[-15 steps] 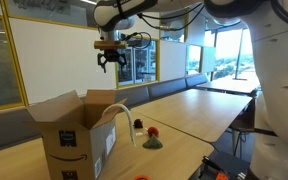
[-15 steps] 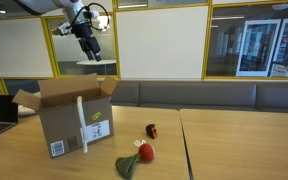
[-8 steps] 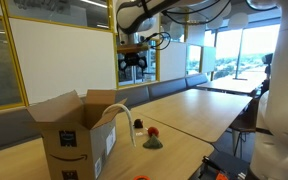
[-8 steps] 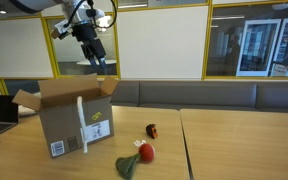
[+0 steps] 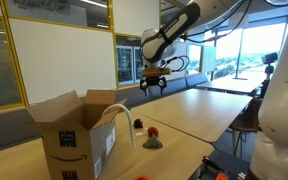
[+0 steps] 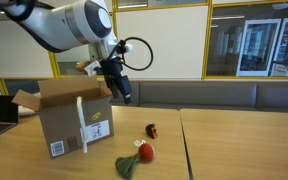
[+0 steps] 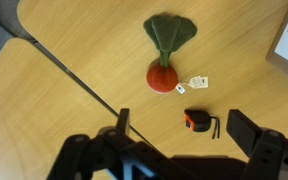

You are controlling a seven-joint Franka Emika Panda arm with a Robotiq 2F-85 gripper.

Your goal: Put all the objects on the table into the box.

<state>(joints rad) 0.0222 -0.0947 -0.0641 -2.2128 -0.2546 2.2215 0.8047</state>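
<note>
daylight pours in from the windows at the right of an exterior view and washes that side pale, laying a soft sheen on the table. in an exterior view the arm at upper left sits close to the lens, large and slightly soft. the wrist view is evenly bright, with only faint shadow under the red item; the gripper along the bottom edge is dark and out of focus.

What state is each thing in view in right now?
Cardboard box: upright, flaps open.
White tube: hooked over the box's rim, one end hanging outside.
Red-and-green toy: lying on the table.
Small red-black item: lying on the table.
Gripper: open, empty, in the air.
</note>
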